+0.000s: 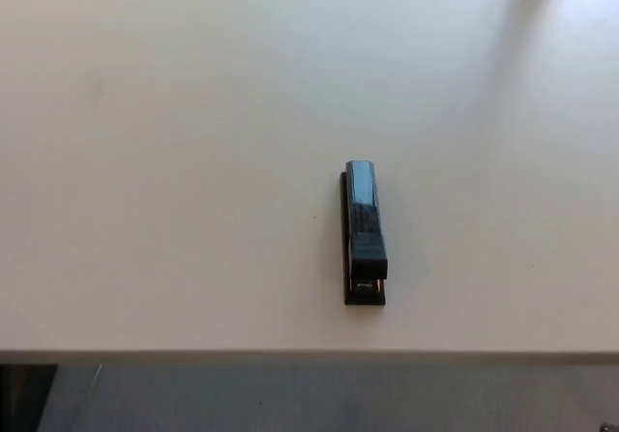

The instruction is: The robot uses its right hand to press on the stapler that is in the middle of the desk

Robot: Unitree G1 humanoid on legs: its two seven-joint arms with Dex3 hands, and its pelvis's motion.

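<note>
Stapler lies lengthwise near the middle of a pale table, close to its front edge. Neither robot hand shows, so their state cannot be told. Rigid and sprung, it likely wants a firm downward press on its top arm.

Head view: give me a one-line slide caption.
A black stapler lies alone lengthwise on a pale desk, near its front edge, with neither robot hand in view.

We see neither of the robot's 2 arms from the head view; both the left hand and the right hand lie outside it.
</note>
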